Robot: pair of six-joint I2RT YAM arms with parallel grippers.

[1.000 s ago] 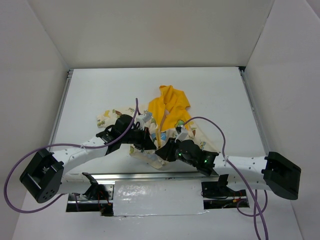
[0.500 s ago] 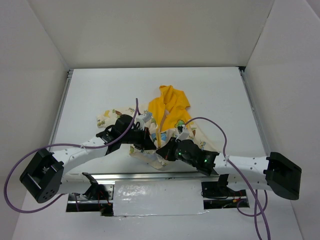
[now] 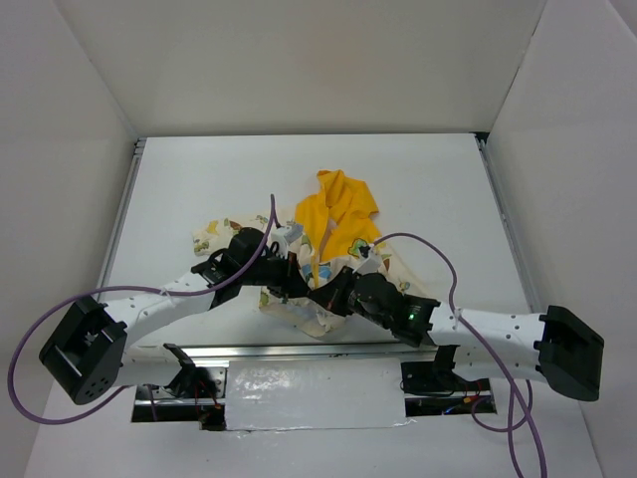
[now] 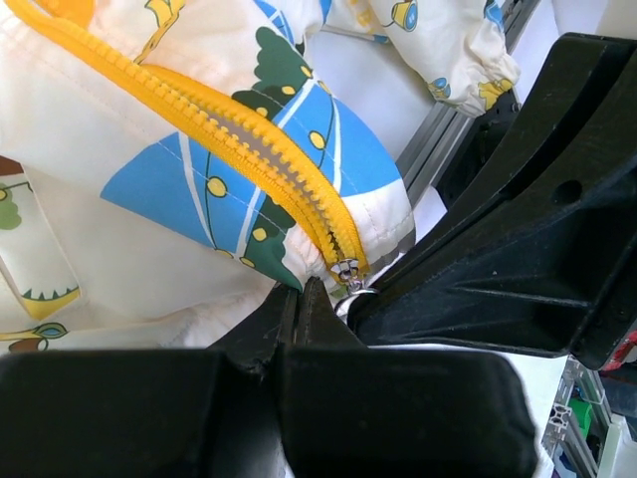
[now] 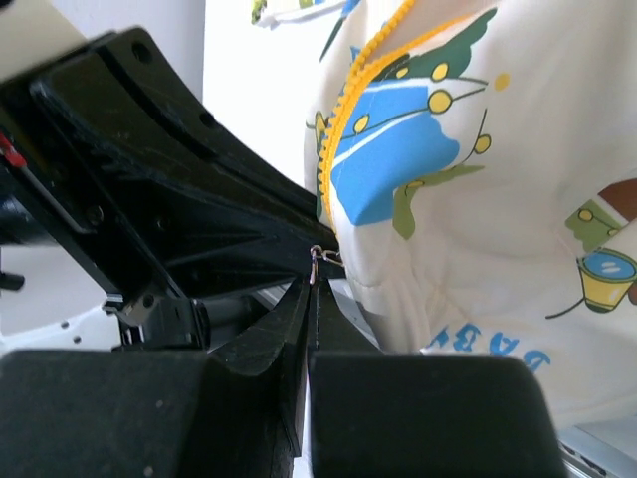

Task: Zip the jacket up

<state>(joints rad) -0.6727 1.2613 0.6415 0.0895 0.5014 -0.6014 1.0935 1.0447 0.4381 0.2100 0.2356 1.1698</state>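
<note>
The jacket [image 3: 338,214] lies mid-table, yellow hood toward the far side, cream printed body toward me. My left gripper [image 3: 291,287] is shut on the jacket's bottom hem, just left of the zipper's lower end; in the left wrist view the closed jaws [image 4: 299,291] pinch the fabric next to the metal slider [image 4: 346,272] at the foot of the yellow zipper strip [image 4: 229,139]. My right gripper [image 3: 326,299] is shut on the small metal zipper pull [image 5: 316,261], right beside the left gripper. The jacket [image 5: 518,169] fills the right of the right wrist view.
An aluminium rail [image 3: 299,351] runs along the near table edge, right below both grippers. A jacket sleeve [image 3: 209,234] lies spread to the left. White walls enclose the table on three sides. Purple cables loop over both arms.
My right gripper has edged slightly up and left toward the left gripper, and its arm has shifted a little. The left arm and jacket have barely moved.
</note>
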